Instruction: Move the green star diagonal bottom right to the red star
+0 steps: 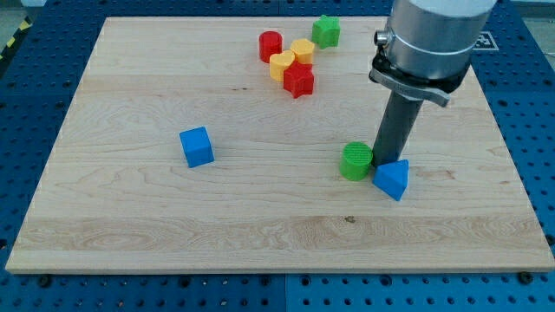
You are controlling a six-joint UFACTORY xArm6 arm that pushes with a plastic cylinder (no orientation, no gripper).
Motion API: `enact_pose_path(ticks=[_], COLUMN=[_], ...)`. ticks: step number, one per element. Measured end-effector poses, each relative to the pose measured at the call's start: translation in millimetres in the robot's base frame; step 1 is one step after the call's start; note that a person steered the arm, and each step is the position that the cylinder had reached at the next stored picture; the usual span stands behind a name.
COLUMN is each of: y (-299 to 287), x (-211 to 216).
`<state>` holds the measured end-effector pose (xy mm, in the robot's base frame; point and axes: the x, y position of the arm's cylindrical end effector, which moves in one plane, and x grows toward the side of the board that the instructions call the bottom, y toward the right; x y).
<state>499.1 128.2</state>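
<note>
Camera view gives you a pale wooden board point(130, 217) lying on a blue perforated table point(529, 113), with a strip of yellow-and-black tape point(13, 39) at the view's top left corner.

Going from the view's left, you first meet a blue plastic cube point(197, 146), alone and well apart from everything else. Further right, near the view's top, sits a tight cluster: a red plastic cylinder point(270, 45), a yellow plastic block point(282, 65) of rounded, unclear shape, a second yellow plastic block point(302, 50) just beside it, and the red plastic star point(298, 81) touching the cluster's lower edge. The green plastic star point(326, 30) stands just to the right of that group, above and to the right of the red star, at the view's top.

Lower down and further right you see a green plastic cylinder point(355, 161) and a blue plastic triangular block point(392, 178). My tip point(384, 165) comes down between these two, close against both; you cannot tell whether it actually touches either. The rod has no jaws to part or close, and it holds nothing. The tip is well apart from the green star.
</note>
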Motion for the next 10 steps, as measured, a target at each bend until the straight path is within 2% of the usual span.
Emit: enact_pose_path(ticks=[2, 3, 7, 8, 10], y=[0.0, 0.0, -0.1, -5.7, -127.7], x=[-1.4, -46.5, -296.9, -302.8, -303.5])
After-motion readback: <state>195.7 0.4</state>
